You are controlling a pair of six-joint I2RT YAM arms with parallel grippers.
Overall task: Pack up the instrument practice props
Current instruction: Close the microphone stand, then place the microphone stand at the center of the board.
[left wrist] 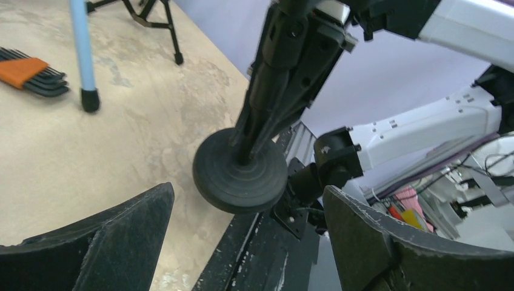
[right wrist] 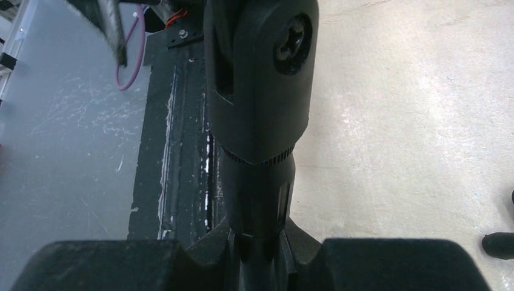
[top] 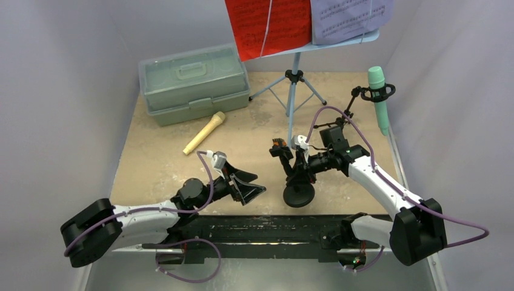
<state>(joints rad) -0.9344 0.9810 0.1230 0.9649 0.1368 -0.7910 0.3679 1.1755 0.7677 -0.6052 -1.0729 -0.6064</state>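
From above, your left gripper (top: 247, 187) sat low and left of centre, jaws spread wide and holding nothing. Just right of it, your right gripper (top: 298, 170) pinched the stem of the round-base mic holder (top: 299, 195), its disc tilted at the table's near edge. The tan microphone (top: 205, 133) lay below the green case (top: 194, 82). At right, the teal microphone (top: 379, 100) stood in the ring-top tripod holder (top: 362, 94). At top, the light-blue music rack (top: 296, 60) carried the red sheet (top: 267, 24) and purple sheet (top: 348, 17). In your left wrist view, that disc showed at centre beyond the spread fingers, with hex keys (left wrist: 27, 73) at upper left. In your right wrist view, the stem ran up the middle, clamped at the bottom edge.
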